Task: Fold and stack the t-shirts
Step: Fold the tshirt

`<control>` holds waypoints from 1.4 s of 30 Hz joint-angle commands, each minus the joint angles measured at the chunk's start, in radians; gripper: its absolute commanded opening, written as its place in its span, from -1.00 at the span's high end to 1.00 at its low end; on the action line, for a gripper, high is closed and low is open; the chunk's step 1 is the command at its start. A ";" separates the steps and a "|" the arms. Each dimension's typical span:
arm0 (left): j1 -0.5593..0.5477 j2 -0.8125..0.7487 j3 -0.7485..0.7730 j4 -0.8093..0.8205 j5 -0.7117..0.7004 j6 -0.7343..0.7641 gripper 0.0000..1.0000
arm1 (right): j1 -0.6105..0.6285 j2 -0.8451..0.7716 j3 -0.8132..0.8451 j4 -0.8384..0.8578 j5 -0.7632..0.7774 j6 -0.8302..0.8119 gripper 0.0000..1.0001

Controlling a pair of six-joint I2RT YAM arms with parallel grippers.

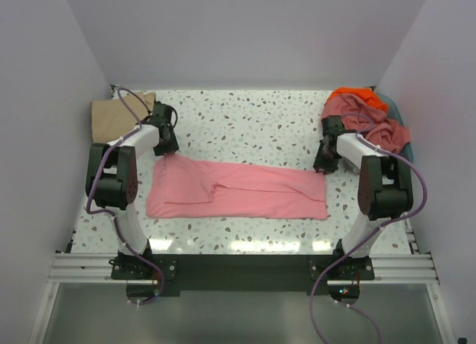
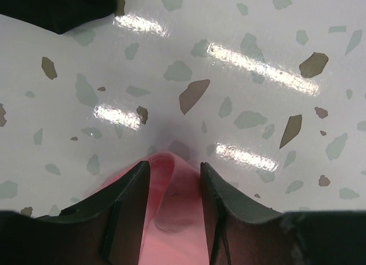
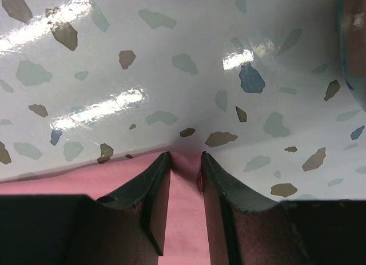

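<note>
Limp and light, the pink shirt [image 1: 238,192] is lying flat on the table's [image 1: 245,114] middle. The left tool [image 2: 174,170] and right tool [image 3: 186,157] are straddling its far corners, sensible pinch points; whether they are gripping, I cannot tell.

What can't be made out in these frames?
- Wrist views: whether left gripper or right gripper is pinching the pink shirt; fingers and bottom edge hide the contact.
- Top view: both grippers' tips, under the wrists.
- Top view: how many shirts in the pile, bunched together; basket mostly beneath it.
- Top view: tan shirt, partly behind the left arm.
</note>
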 commanded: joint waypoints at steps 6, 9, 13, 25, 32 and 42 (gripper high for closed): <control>0.026 -0.004 0.016 0.017 -0.026 -0.028 0.23 | -0.004 0.005 0.015 0.003 0.035 0.002 0.59; 0.028 -0.004 0.016 0.020 -0.021 -0.028 0.35 | -0.004 0.005 0.015 0.003 0.038 0.002 0.60; 0.028 -0.002 0.015 0.023 -0.015 -0.026 0.55 | -0.004 0.006 0.017 0.001 0.038 0.002 0.60; 0.040 -0.014 -0.011 0.037 0.000 -0.014 1.00 | -0.004 0.032 0.055 -0.003 0.059 0.004 1.00; 0.060 -0.051 -0.031 0.065 -0.003 0.027 1.00 | -0.012 0.048 0.101 -0.016 0.091 -0.005 1.00; 0.082 -0.059 -0.041 0.066 -0.011 0.040 1.00 | -0.049 0.069 0.129 -0.023 0.108 -0.022 1.00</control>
